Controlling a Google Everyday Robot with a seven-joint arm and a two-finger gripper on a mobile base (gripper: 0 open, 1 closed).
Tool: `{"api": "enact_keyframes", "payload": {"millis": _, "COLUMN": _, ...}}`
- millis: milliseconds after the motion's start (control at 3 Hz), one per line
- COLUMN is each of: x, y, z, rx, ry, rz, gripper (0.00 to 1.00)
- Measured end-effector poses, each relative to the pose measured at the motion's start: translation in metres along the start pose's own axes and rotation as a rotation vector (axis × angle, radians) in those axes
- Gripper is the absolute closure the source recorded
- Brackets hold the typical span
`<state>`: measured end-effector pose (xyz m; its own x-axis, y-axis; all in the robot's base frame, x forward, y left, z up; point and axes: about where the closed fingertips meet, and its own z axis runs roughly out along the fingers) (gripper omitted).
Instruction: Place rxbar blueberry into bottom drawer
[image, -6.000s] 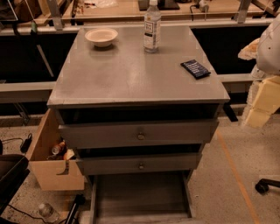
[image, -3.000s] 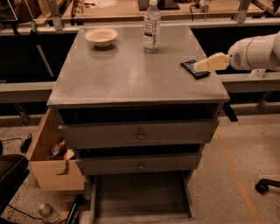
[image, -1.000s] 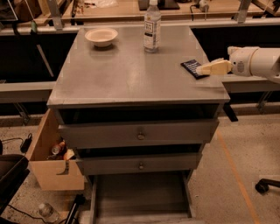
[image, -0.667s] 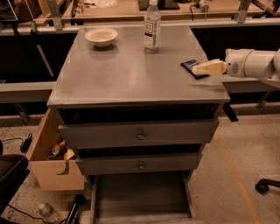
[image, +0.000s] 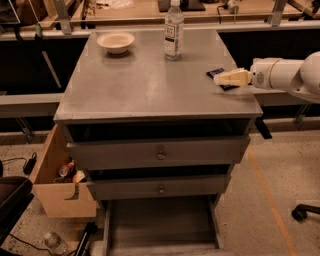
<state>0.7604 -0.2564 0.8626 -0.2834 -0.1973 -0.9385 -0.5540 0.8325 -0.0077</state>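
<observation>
The rxbar blueberry (image: 216, 73), a small dark flat bar, lies near the right edge of the grey cabinet top (image: 150, 85). My gripper (image: 229, 78) reaches in from the right on a white arm and lies low over the bar, covering most of it. Only the bar's far left corner and a strip at its near edge show. The bottom drawer (image: 160, 220) is pulled out at floor level below the two upper drawers, and I see nothing on its grey floor.
A clear bottle (image: 173, 31) and a pale bowl (image: 115, 41) stand at the back of the cabinet top. A tan wooden box (image: 57, 182) with small items sits on the floor at the left. Benches run behind. A chair caster (image: 300, 212) is at the right.
The arm came in from the right and came down onto the bar. Over the last second the gripper has crept a little to the left over it. The bar has not visibly moved.
</observation>
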Motion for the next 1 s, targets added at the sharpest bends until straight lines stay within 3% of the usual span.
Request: {"api": "enact_keyframes", "payload": {"millis": 1000, "x": 0.017, "y": 0.004, "z": 0.024, "rx": -0.011, "ry": 0.086, "rz": -0.006, "gripper": 0.0}}
